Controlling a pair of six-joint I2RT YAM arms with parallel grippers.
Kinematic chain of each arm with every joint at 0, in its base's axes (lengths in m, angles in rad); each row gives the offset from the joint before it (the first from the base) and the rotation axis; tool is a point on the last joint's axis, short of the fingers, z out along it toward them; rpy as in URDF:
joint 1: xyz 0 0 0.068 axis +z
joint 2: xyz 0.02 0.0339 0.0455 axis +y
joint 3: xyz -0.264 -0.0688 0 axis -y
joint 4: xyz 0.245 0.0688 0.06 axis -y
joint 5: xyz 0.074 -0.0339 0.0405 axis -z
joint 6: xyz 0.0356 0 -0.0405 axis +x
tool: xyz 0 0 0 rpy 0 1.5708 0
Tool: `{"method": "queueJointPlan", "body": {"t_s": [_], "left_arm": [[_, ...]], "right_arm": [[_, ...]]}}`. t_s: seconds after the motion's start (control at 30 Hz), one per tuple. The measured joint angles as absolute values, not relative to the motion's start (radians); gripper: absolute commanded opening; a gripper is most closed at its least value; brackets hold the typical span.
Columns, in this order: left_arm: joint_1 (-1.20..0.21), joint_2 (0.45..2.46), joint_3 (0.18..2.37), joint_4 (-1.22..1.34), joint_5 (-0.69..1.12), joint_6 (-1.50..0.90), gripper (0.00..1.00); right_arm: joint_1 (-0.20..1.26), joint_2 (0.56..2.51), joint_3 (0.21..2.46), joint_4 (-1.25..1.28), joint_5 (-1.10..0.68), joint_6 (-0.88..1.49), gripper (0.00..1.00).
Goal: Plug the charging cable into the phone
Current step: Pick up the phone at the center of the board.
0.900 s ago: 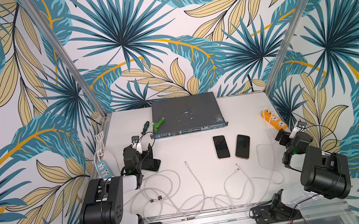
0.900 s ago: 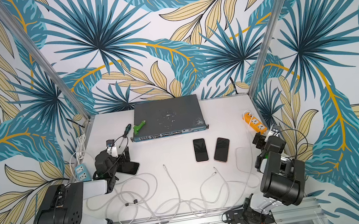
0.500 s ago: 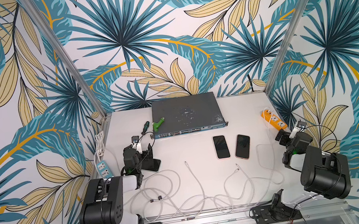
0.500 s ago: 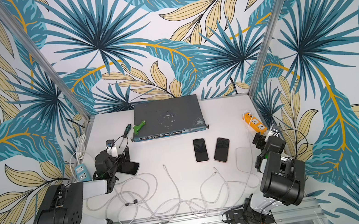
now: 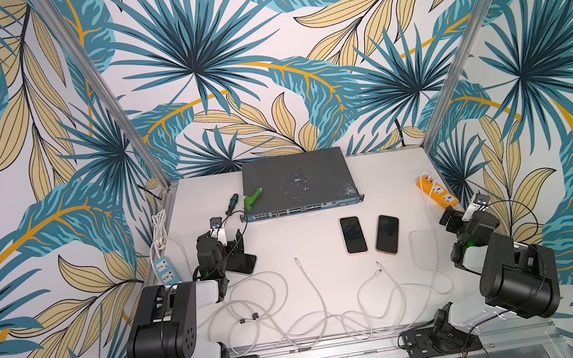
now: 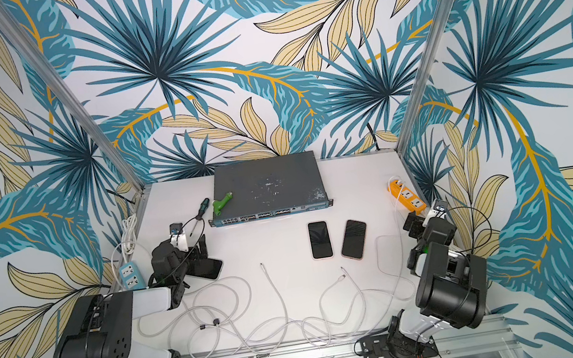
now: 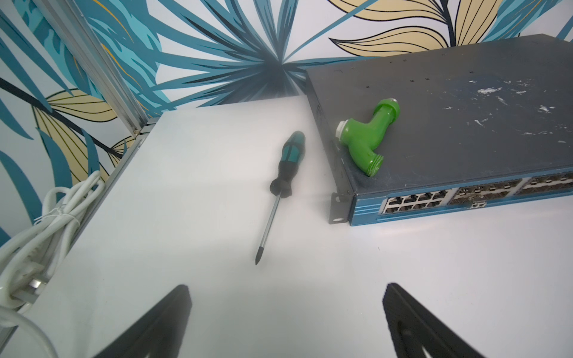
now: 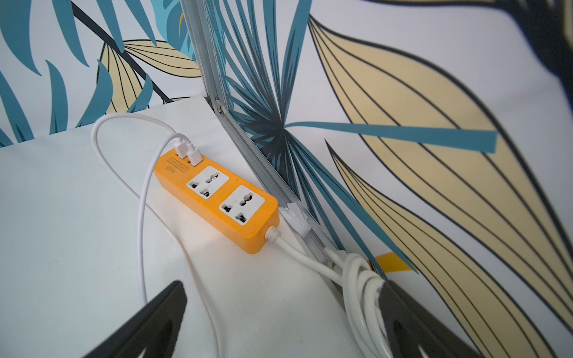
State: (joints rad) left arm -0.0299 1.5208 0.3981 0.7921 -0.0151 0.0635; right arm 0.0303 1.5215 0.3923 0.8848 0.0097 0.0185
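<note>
Not started, by my read: left pincer (image 7: 286, 288) is spread wide and empty over bare surface (image 7: 434, 279). The right pincer (image 8: 280, 285) is likewise spread and empty, with the orange power strip (image 8: 217, 198) just ahead of it, two USB plugs seated. Two phones (image 5: 353, 234) lie flat side by side between the pincers, nearer the right one. A third phone (image 5: 245, 263) sits just beside the left pincer, partly hidden by it. The charging cables (image 5: 309, 280) lie loose, free ends (image 5: 296, 259) well apart from either pincer and in no phone's port. Remaining: grab a connector, align it, insert.
</note>
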Motion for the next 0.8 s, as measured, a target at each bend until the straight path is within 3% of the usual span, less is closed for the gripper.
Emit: {"method": "queueJointPlan", "body": {"t_s": [0.13, 0.27, 0.5, 0.63, 0.8], "left_arm": [[-0.031, 1.521, 0.398, 0.791, -0.025, 0.063, 1.00], [-0.074, 1.433, 0.427, 0.633, -0.195, 0.025, 1.00], [-0.045, 1.090, 0.656, 0.179, -0.408, -0.348, 1.00], [0.031, 1.052, 0.721, -0.039, -0.290, -0.504, 1.00], [0.031, 1.149, 0.843, -0.368, -0.016, -0.567, 1.00]], "right_arm": [[0.016, 1.522, 0.392, 0.885, -0.006, 0.019, 1.00], [0.014, 1.494, 0.396, 0.850, -0.007, 0.021, 1.00], [0.054, 1.206, 0.620, 0.368, 0.103, 0.182, 1.00], [0.110, 1.154, 0.748, 0.051, 0.110, 0.325, 0.97], [0.266, 1.341, 0.962, -0.369, 0.025, 0.405, 0.99]]}}
